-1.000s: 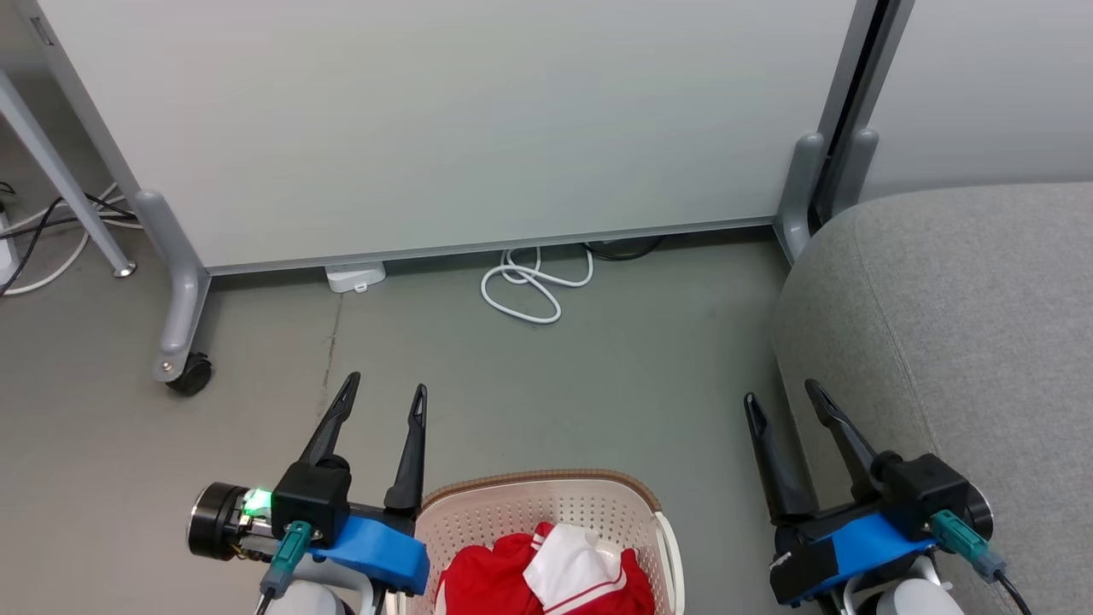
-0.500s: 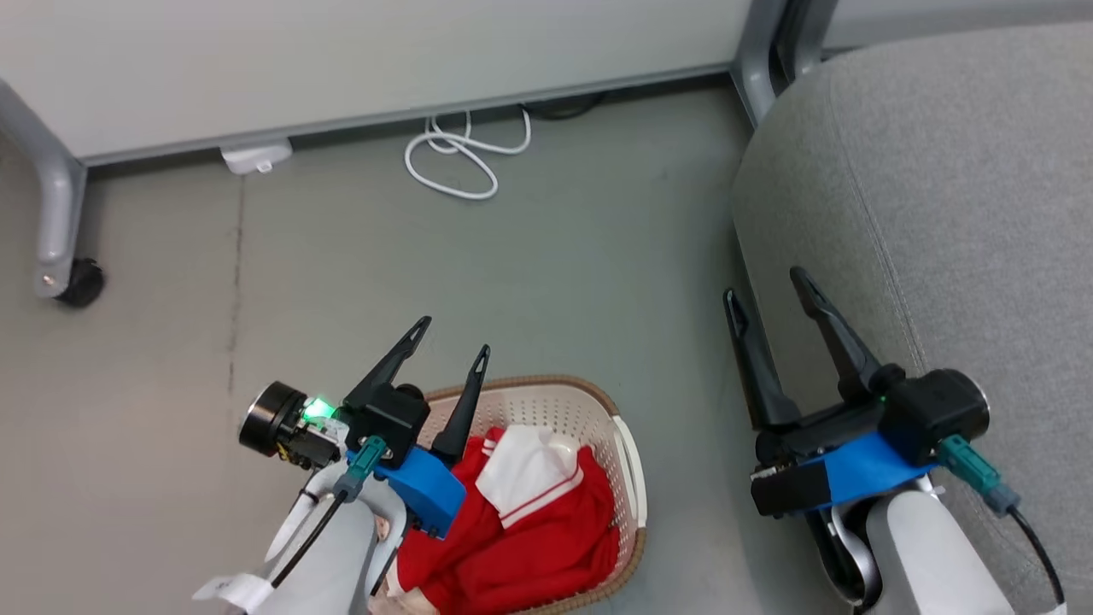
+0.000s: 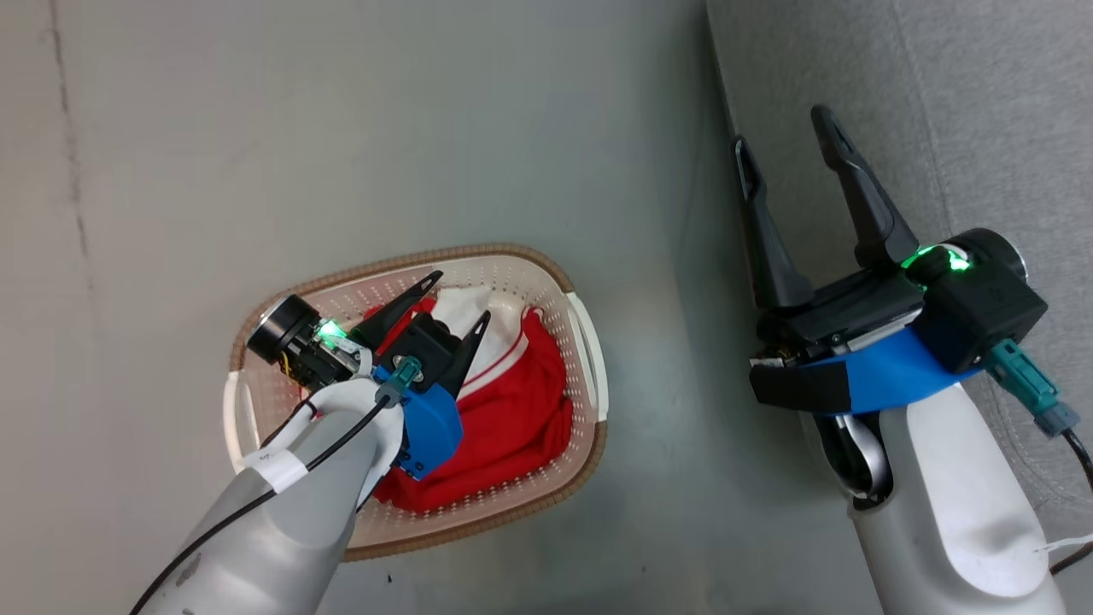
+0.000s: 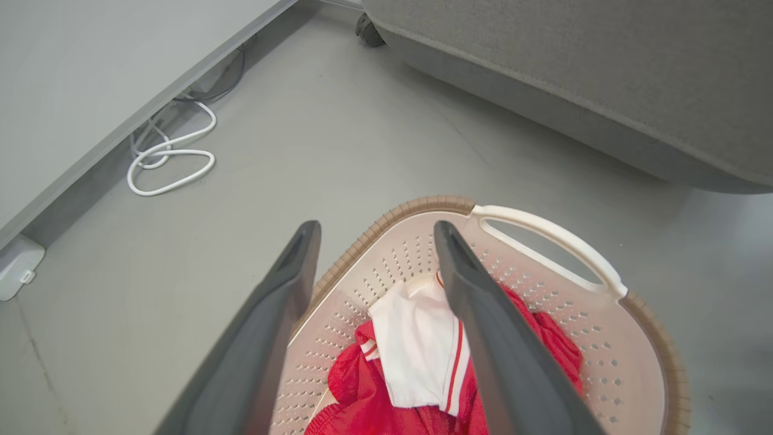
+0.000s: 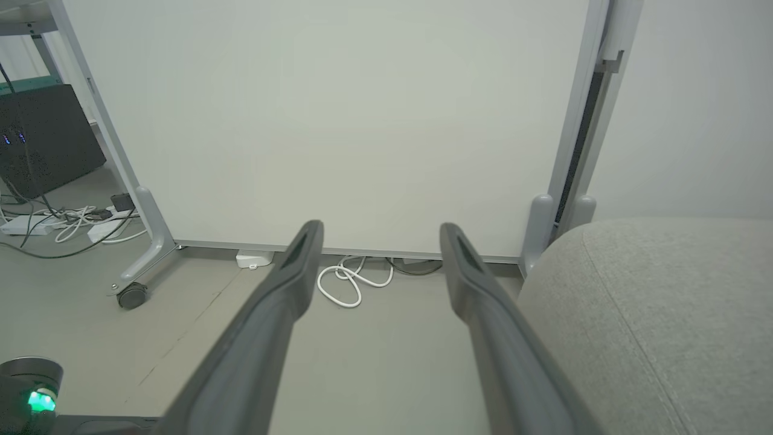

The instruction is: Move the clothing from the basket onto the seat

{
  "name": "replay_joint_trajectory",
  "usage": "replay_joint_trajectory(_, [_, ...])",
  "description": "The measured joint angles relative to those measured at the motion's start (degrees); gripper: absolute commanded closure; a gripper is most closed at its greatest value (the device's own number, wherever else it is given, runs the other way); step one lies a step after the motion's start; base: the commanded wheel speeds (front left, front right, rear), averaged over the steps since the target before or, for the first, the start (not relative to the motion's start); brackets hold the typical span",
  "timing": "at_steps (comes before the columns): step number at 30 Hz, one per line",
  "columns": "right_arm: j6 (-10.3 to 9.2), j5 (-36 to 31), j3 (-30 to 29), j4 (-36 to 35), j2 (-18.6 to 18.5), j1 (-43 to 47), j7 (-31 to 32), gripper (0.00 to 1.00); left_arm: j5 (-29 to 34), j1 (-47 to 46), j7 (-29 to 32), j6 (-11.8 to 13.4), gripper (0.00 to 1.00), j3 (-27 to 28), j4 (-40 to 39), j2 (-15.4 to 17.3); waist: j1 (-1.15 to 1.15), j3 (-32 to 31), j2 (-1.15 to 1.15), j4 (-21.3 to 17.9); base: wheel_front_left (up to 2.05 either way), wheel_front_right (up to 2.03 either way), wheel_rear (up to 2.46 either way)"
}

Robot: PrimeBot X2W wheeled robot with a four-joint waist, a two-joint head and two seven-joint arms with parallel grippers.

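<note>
A plain grey floor (image 3: 256,128) runs between a pale partition board (image 5: 338,121) and the seat (image 3: 982,85), and on it, near the seat's side, stands the basket (image 3: 495,250). The clothing (image 3: 521,410) lies crumpled inside it, red with a white panel (image 4: 416,344) uppermost, and none of it is on the seat yet. The left gripper (image 3: 462,294) hangs over the basket's mouth, its jaws spread apart and holding nothing, the tips aimed at the heap near the white panel. The right gripper (image 3: 781,126) is up by the seat's edge, its jaws likewise wide and empty. The garments look light, limp and somewhat slick, so they will probably sag and trail when lifted, and one may drag the other along or catch on the rim. A raised fold or bunched ridge near the middle of the heap seems the best place to pinch, deep enough to trap several layers rather than one thin edge.
</note>
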Motion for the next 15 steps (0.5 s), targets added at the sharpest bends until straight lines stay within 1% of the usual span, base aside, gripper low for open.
replay_joint_trajectory(6, [0.00,-0.74,0.78,-1.68,0.00,-3.36,0.00,0.00,-3.19,-5.82,0.00,-0.01,0.00,-6.23,9.02,0.04,0.00,7.60,0.00,-0.76,0.00,0.00,0.00])
replay_joint_trajectory(11, [0.00,-1.27,1.00,-3.49,0.00,-5.21,0.00,0.00,-5.82,-9.94,0.04,-0.01,0.00,-11.14,14.70,-0.22,0.00,13.06,0.00,-1.20,0.00,0.00,0.00])
replay_joint_trajectory(15, [0.00,-1.81,1.03,-4.86,0.01,-5.91,0.00,0.00,-7.73,-13.00,1.24,-0.01,0.00,-14.75,17.88,-0.08,0.00,17.02,0.00,-1.58,0.00,0.00,0.00])
